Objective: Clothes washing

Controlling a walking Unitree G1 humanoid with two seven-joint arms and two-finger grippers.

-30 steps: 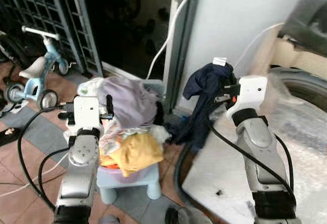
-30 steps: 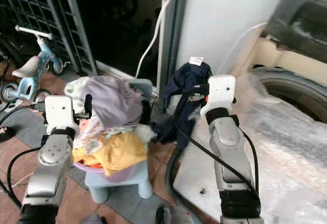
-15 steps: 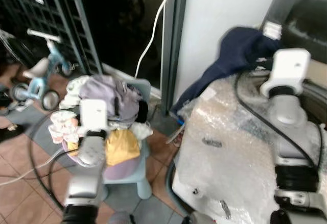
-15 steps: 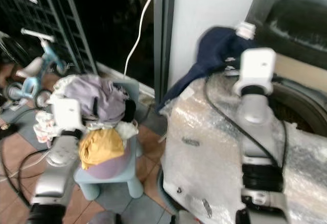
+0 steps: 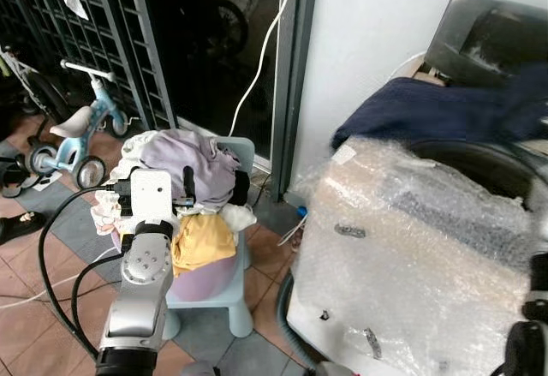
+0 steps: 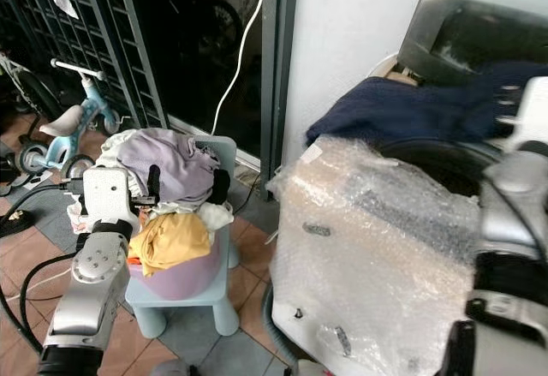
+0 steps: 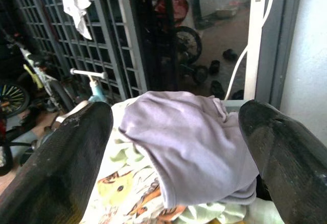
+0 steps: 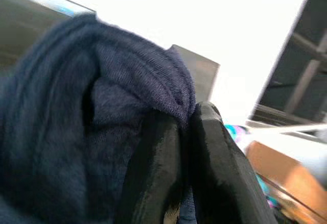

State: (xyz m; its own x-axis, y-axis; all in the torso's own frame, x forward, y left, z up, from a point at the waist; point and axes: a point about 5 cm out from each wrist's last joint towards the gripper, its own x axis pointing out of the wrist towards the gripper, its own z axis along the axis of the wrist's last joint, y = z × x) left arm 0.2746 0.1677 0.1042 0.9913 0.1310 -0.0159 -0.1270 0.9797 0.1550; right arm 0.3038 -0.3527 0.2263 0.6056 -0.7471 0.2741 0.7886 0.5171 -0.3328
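The dark navy knitted garment (image 6: 411,106) lies draped over the rim of the bubble-wrapped washing machine (image 6: 377,247), pinched tight in my right gripper (image 8: 185,132). My left gripper (image 7: 173,147), fingers spread wide, hovers before the lilac cloth (image 7: 194,142) topping the purple laundry basket (image 6: 180,277).

A floor of reddish-brown tiles with grey tiled strips (image 5: 34,265) is seen underfoot. On it, a small pale-blue plastic stool (image 6: 210,295) is set, and a lilac plastic basin heaped with mixed clothes (image 6: 184,273) is carried on the stool. Just beside the stool, a washing machine wrapped in clear bubble film (image 6: 377,265) is stood on the floor against the white wall. A dark navy knitted garment (image 5: 428,110) is draped over the machine's top rim. Near the black metal grille, a light-blue child's balance bike (image 5: 77,132) is parked on the tiles.
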